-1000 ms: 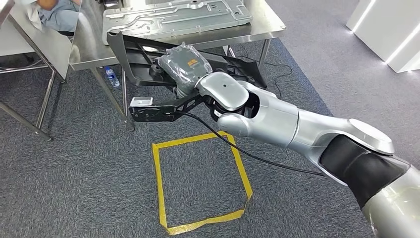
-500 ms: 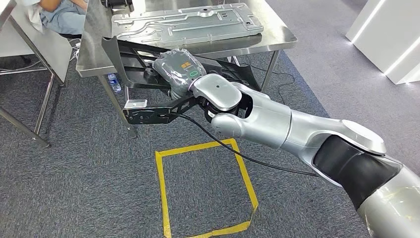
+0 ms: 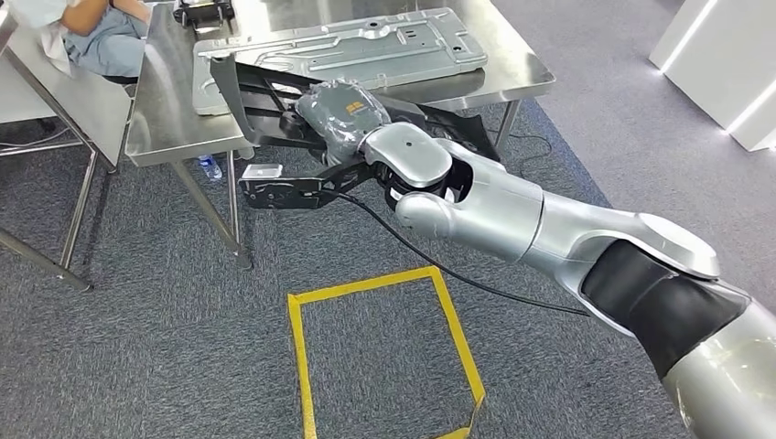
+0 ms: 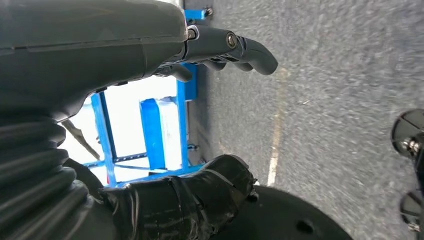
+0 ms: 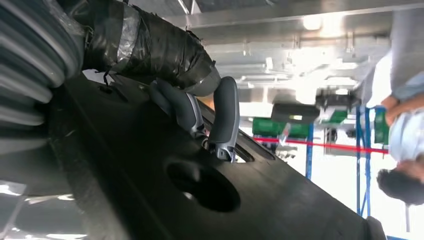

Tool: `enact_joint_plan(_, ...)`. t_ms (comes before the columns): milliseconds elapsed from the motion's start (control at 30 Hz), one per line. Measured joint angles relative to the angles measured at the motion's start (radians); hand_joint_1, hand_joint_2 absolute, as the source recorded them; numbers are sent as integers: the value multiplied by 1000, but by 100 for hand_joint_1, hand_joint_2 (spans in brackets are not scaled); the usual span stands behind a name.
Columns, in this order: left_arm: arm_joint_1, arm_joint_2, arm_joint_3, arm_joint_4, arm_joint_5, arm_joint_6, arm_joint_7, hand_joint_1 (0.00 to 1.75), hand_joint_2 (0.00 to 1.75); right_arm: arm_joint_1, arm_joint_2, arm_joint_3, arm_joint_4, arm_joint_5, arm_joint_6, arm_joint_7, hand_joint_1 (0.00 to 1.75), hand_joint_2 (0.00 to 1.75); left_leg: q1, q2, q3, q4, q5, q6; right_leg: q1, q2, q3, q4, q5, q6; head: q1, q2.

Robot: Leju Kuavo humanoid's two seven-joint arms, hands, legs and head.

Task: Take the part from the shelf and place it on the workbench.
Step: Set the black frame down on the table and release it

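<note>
Head view: grey metal panel (image 3: 339, 41) on workbench (image 3: 165, 110), beyond black part (image 3: 247, 96).

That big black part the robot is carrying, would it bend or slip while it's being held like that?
Probably stiff: the black part spans well past the right hand without visibly sagging. It may be awkward to balance, since it is gripped at one spot. Its smooth surface could be somewhat slippery.
</note>
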Motion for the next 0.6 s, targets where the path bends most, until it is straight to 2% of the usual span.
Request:
enact_joint_plan(33, 0, 0, 1, 0, 1, -1, -2, 0, 175, 0, 0, 0, 2, -3, 2, 0, 175, 175, 2, 1, -14, -7, 14, -3, -1, 1, 12, 1, -10, 2, 0, 0)
enact_joint_plan(67, 1, 0, 1, 0, 2, -1, -4, 0, 175, 0, 0, 0, 4, -5, 3, 1, 175, 175, 4, 1, -12, -47, 50, -6, -3, 1, 26, 2, -22, 5, 0, 0)
enact_joint_plan(100, 3, 1, 2, 0, 3, -2, -4, 0, 175, -3, 0, 0, 7, -6, 3, 1, 175, 175, 6, 2, 0, -109, 104, -7, -5, 1, 40, 3, -34, 9, 0, 0)
enact_joint_plan(133, 6, 1, 3, 0, 4, -3, -4, 0, 175, -6, 0, 0, 9, -7, 3, 2, 175, 175, 4, 2, 12, -165, 145, -8, -7, 2, 53, 4, -44, 14, -1, 0)
enact_joint_plan(167, 7, 2, 3, 0, 6, -4, -4, 0, 175, -11, 0, 0, 12, -9, 3, 2, 175, 175, 0, 3, 25, -211, 171, -5, -8, 3, 62, 3, -53, 20, -3, 0)
enact_joint_plan(200, 6, 3, 4, 0, 7, -5, -5, 0, 175, -14, 0, 0, 13, -10, 3, 2, 175, 175, -4, 3, 32, -235, 183, 2, -8, 4, 67, 2, -60, 27, -4, 0)
enact_joint_plan(300, 3, 4, 5, 0, 8, -6, -10, 0, 175, -23, 1, 0, 15, -15, 3, 2, 175, 175, -9, 4, 50, -248, 174, 29, -6, 4, 79, 4, -73, 44, -4, 0)
enact_joint_plan(333, 4, 4, 5, 0, 8, -6, -11, 0, 175, -25, 1, 0, 15, -16, 3, 2, 175, 175, -8, 4, 60, -251, 169, 36, -6, 4, 74, 21, -76, 47, -3, 0)
enact_joint_plan(367, 3, 5, 5, 0, 8, -6, -12, 0, 175, -29, 1, 0, 16, -16, 3, 2, 175, 175, -7, 3, 71, -253, 166, 42, -7, 3, 56, 56, -84, 49, -2, 0)
enact_joint_plan(400, 3, 5, 5, 0, 8, -6, -13, 0, 175, -31, 1, 0, 17, -16, 2, 2, 175, 175, -6, 4, 80, -255, 160, 47, -7, 2, 23, 111, -96, 51, -2, 0)
enact_joint_plan(467, 1, 5, 6, 0, 7, -6, -13, 0, 175, -30, 1, 0, 19, -18, 2, 2, 175, 175, -7, 3, 95, -255, 146, 54, -5, 1, -63, 233, -134, 54, -1, 0)
enact_joint_plan(500, 0, 5, 6, 0, 6, -6, -13, 0, 175, -28, 0, 0, 20, -19, 2, 2, 175, 175, -7, 1, 105, -255, 136, 55, -5, 1, -99, 267, -149, 56, -1, 0)
enact_joint_plan(533, 0, 6, 6, 0, 6, -6, -13, 0, 175, -25, 0, 0, 21, -21, 2, 2, 175, 175, -7, -1, 117, -255, 126, 55, -5, 1, -122, 270, -150, 55, -1, 0)
enact_joint_plan(567, 1, 6, 6, 0, 6, -6, -12, 0, 175, -24, 0, 0, 23, -21, 2, 2, 175, 175, -7, -3, 132, -255, 115, 54, -5, 1, -130, 243, -131, 53, -1, 0)
enact_joint_plan(600, 3, 5, 6, 0, 6, -6, -12, 0, 175, -23, 0, 0, 24, -22, 2, 2, 175, 175, -7, -4, 147, -255, 103, 53, -4, 0, -127, 190, -86, 50, -1, 0)
